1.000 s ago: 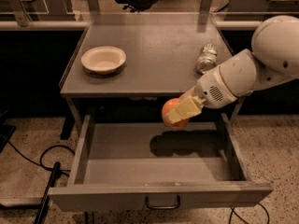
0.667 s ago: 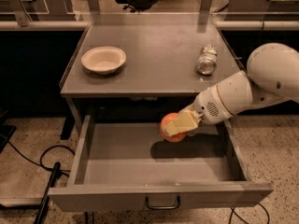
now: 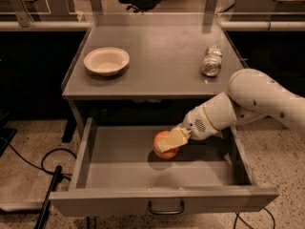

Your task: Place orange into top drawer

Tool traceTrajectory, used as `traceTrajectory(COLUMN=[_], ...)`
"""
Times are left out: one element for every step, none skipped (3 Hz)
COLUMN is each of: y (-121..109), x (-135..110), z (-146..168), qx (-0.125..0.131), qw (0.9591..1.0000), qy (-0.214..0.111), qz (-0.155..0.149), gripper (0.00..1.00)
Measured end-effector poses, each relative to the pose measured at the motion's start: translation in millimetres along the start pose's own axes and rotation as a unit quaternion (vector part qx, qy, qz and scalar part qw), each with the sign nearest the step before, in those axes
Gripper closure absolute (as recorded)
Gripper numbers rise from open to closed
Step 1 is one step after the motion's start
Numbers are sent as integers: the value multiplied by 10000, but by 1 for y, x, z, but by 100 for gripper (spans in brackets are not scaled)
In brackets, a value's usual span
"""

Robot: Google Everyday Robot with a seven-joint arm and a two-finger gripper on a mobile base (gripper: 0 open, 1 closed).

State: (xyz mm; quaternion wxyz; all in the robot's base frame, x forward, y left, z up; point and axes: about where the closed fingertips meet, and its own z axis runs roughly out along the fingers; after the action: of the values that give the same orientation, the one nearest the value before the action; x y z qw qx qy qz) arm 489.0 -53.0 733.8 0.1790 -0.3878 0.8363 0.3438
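The top drawer (image 3: 162, 198) is pulled open below the grey table, its dark handle at the centre of the front panel. My gripper (image 3: 167, 143) reaches in from the right and is shut on the orange (image 3: 162, 140), holding it low inside the drawer, just above the drawer floor near its middle. A shadow lies right under the fruit. The pale fingers (image 3: 172, 138) cover part of the orange's right side.
On the table top (image 3: 157, 46) stand a white bowl (image 3: 106, 61) at the left and a crushed silver can (image 3: 210, 62) at the right. My white arm (image 3: 257, 101) crosses the drawer's right wall. Black cables (image 3: 45, 168) lie on the floor at the left.
My gripper has moved down and a little left with the orange, from the drawer's back edge level to low inside the drawer.
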Motion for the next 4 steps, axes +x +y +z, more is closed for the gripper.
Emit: traceTrajectory(y=[0, -2, -12, -23], x=[0, 4, 14, 18], z=[2, 11, 31, 41], qx=[-17, 80, 123, 171], qw=[10000, 9997, 9965, 9927], qy=[7, -116, -525, -817], qz=[2, 196, 641, 866], gripper=[100, 100, 100, 100])
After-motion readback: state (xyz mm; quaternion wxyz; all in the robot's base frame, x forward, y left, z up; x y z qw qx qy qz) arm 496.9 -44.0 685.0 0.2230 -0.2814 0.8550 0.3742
